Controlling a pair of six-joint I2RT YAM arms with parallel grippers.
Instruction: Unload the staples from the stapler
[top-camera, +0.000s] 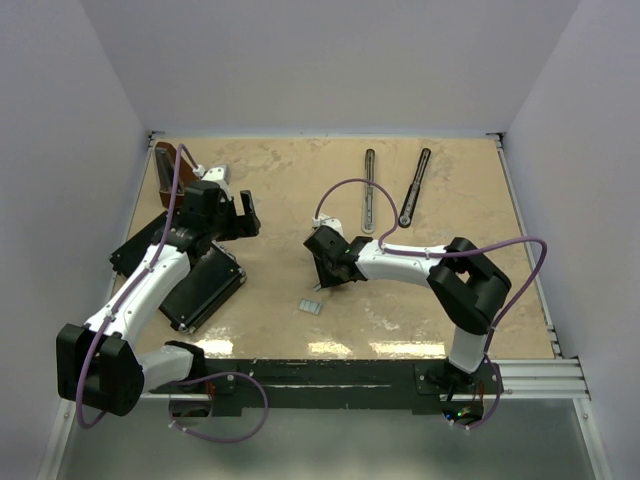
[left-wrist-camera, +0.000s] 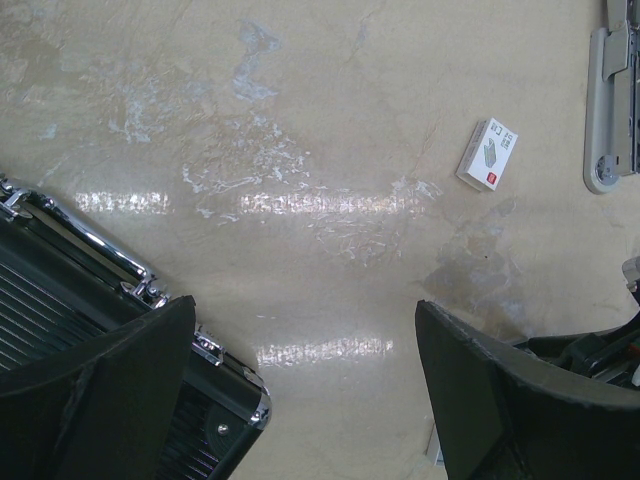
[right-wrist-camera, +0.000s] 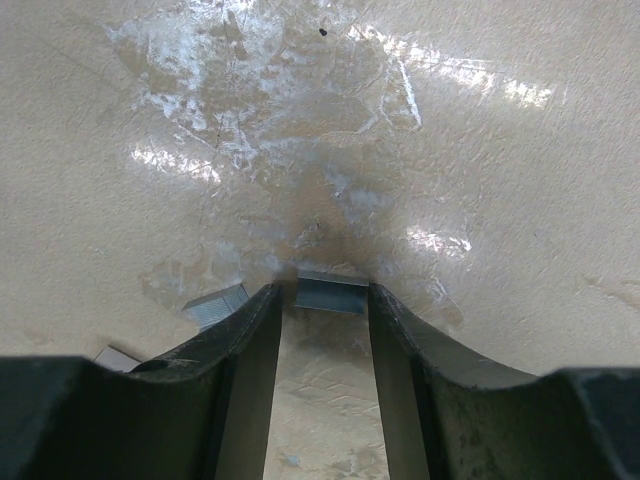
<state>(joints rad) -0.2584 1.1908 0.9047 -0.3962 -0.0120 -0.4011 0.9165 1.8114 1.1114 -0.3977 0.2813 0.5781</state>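
- We see the right gripper (right-wrist-camera: 324, 305) with its jaws drawn in on either side of one strip of the staples (right-wrist-camera: 332, 294). We cannot tell whether they clamp it.
- A second strip (right-wrist-camera: 216, 305) lies on the table (right-wrist-camera: 480, 180) just outside one finger (right-wrist-camera: 240, 370).
- Both strips lie near the table centre, towards the near edge.
- We see the left gripper (left-wrist-camera: 303, 310) released, jaws wide, nothing between them, above the table beside the black case (left-wrist-camera: 70, 300) near the left edge.
- The stapler (top-camera: 414, 190) lies near the far edge, right of centre, its grey channel piece (top-camera: 369, 192) beside the black arm, apart.
- A small white box (left-wrist-camera: 487, 155) lies near the channel piece.
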